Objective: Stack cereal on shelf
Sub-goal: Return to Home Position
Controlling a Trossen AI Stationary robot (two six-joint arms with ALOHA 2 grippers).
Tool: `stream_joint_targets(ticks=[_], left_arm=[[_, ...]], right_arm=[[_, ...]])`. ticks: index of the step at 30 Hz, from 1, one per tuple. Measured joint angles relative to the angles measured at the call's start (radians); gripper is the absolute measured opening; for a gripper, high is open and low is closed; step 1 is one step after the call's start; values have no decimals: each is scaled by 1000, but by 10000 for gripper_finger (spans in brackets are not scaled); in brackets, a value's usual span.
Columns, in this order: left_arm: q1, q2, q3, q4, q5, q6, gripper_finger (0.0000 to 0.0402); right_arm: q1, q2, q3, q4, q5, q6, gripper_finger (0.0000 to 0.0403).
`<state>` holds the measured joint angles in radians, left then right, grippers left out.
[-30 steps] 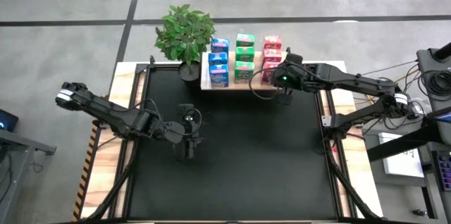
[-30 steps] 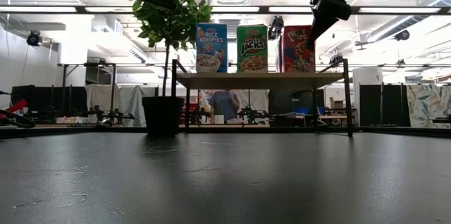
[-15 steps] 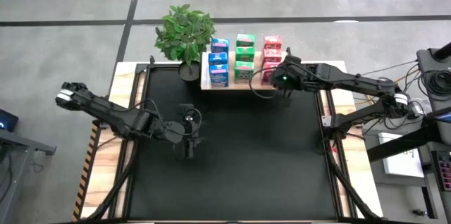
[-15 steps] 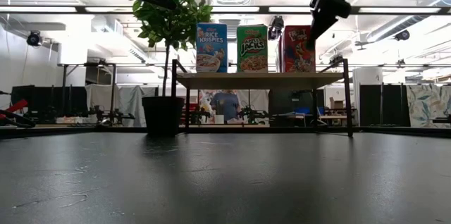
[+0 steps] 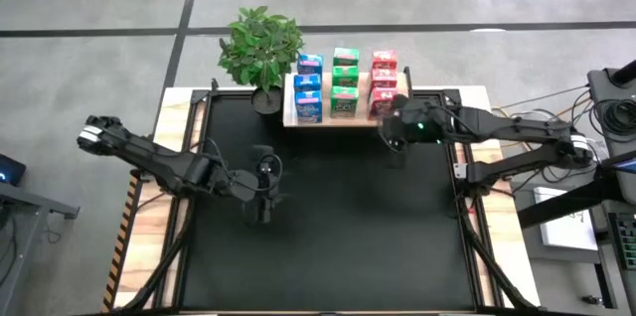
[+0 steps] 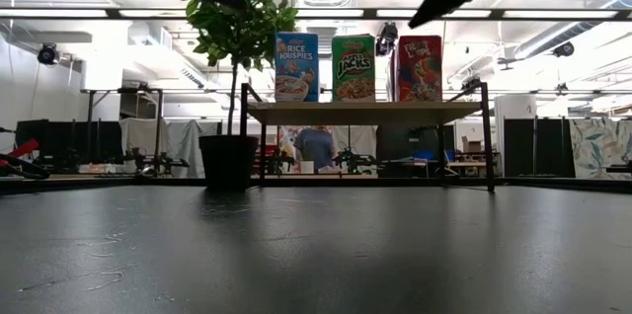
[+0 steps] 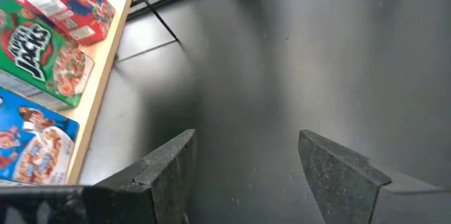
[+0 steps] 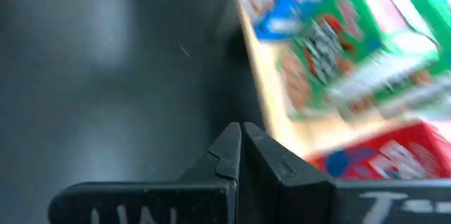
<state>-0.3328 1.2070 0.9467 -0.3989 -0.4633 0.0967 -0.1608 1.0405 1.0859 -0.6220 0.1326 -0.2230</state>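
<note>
Several cereal boxes stand upright in three rows on the shelf (image 5: 338, 122) at the table's far edge: blue (image 5: 308, 97), green (image 5: 345, 85) and red (image 5: 384, 79). The low view shows the front blue (image 6: 296, 67), green (image 6: 354, 67) and red (image 6: 420, 67) boxes resting on the plank (image 6: 365, 112). My right gripper (image 5: 390, 137) is shut and holds nothing, just in front of the shelf's right end. My left gripper (image 5: 266, 195) hangs open over the black mat left of centre, nothing between its fingers (image 7: 246, 164).
A leafy potted plant (image 5: 260, 48) stands at the shelf's left end. The black mat (image 5: 328, 237) spreads from the shelf to the near edge. Cables and equipment lie beyond the table's right edge (image 5: 596, 107).
My right gripper has drawn back from the red boxes toward the table's near edge, its tip rising, and has stayed shut. The boxes stand as before.
</note>
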Motion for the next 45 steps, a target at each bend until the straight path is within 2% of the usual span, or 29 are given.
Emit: stream_joint_targets(ticks=[6, 12, 15, 19, 25, 28, 33, 38, 45], left_arm=[[1, -56, -25, 43, 1, 51, 231], [39, -81, -105, 292, -20, 111, 231], [90, -57, -170, 487, -77, 142, 231], [186, -2, -251, 702, -88, 168, 231], [322, 88, -290, 853, -77, 184, 224], [361, 135, -282, 871, -77, 194, 191], [381, 199, -238, 870, -77, 227, 98], [393, 223, -216, 868, -159, 265, 13], [414, 226, -221, 865, -184, 269, 10]], right_arm=[[65, -92, -200, 307, -46, 7, 9], [104, -125, -348, 525, -47, 16, 9], [121, -123, -391, 601, -46, 17, 9], [142, -122, -432, 685, -46, 16, 9], [155, -122, -454, 724, -45, 20, 9], [155, -122, -454, 724, -44, 20, 9], [155, -121, -454, 724, -44, 13, 9], [155, -121, -456, 721, -44, 13, 9], [155, -121, -462, 707, -43, 13, 9]])
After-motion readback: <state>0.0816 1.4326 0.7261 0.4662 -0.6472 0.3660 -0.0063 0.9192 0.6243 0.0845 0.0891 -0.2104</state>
